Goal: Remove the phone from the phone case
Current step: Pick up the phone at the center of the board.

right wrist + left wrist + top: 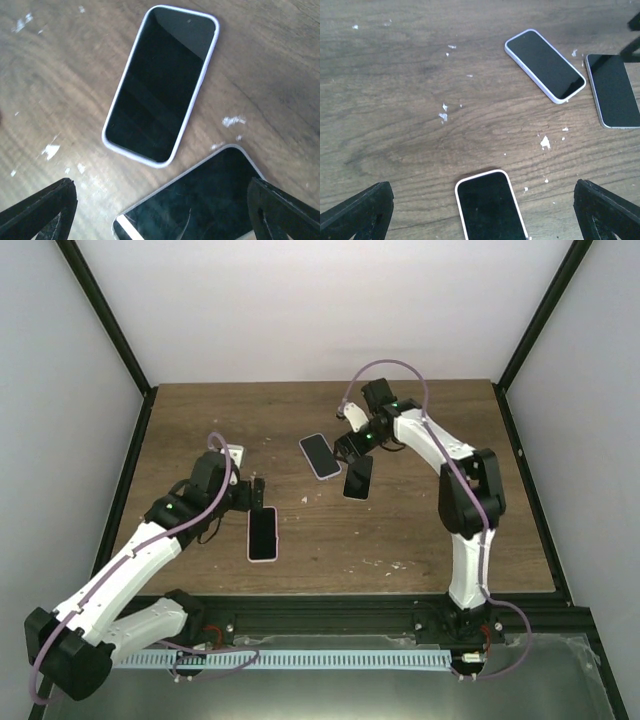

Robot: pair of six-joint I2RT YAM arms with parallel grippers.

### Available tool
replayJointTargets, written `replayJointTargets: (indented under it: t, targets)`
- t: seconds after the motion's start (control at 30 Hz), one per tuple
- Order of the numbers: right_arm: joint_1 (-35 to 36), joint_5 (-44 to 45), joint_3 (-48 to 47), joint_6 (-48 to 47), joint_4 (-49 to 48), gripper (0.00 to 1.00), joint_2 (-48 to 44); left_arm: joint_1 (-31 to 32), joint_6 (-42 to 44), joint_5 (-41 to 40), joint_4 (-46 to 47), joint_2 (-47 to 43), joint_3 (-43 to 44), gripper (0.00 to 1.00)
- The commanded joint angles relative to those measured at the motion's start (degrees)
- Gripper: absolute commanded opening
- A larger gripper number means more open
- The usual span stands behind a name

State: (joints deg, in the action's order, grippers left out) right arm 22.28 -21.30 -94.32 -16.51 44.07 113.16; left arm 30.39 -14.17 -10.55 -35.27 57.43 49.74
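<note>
A bare phone (358, 477) with a thin silver edge lies flat on the wooden table, with no case round it; its screen fills the lower part of the right wrist view (200, 200). My right gripper (352, 448) hangs open just above it, and my right fingertips (50, 205) stand wide apart. A white-rimmed phone case (263, 534) with a dark face lies below my open left gripper (258, 495). Its top end shows between my left fingertips (365, 207) in the left wrist view (490, 205). That case holds a phone.
A third phone in a lavender case (320, 455) lies tilted just left of the bare phone, apart from it, and shows in both wrist views (162, 85) (545, 65). White flecks (545, 142) dot the wood. Black frame posts border the table.
</note>
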Motion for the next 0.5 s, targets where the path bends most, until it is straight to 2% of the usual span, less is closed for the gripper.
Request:
replayJointTargets:
  t: [0.0, 0.1, 0.27, 0.47]
  targets:
    - [1.8, 2.8, -7.4, 2.9, 1.0, 0.94, 7.2, -0.3, 1.9, -2.4, 2.3, -2.2, 0.1, 1.0]
    - [1.9, 2.8, -13.8, 4.0, 1.5, 0.97, 14.2, -0.3, 2.4, -2.4, 2.0, -2.2, -0.2, 1.0]
    - [2.2, -0.3, -30.4, 5.5, 7.1, 1.0, 26.0, -0.3, 2.7, -3.1, 2.1, -2.3, -0.4, 1.0]
    - [5.0, -0.6, -36.9, 4.4, 7.8, 1.0, 33.4, -0.2, 3.1, -3.4, 2.1, -2.3, -0.4, 0.99]
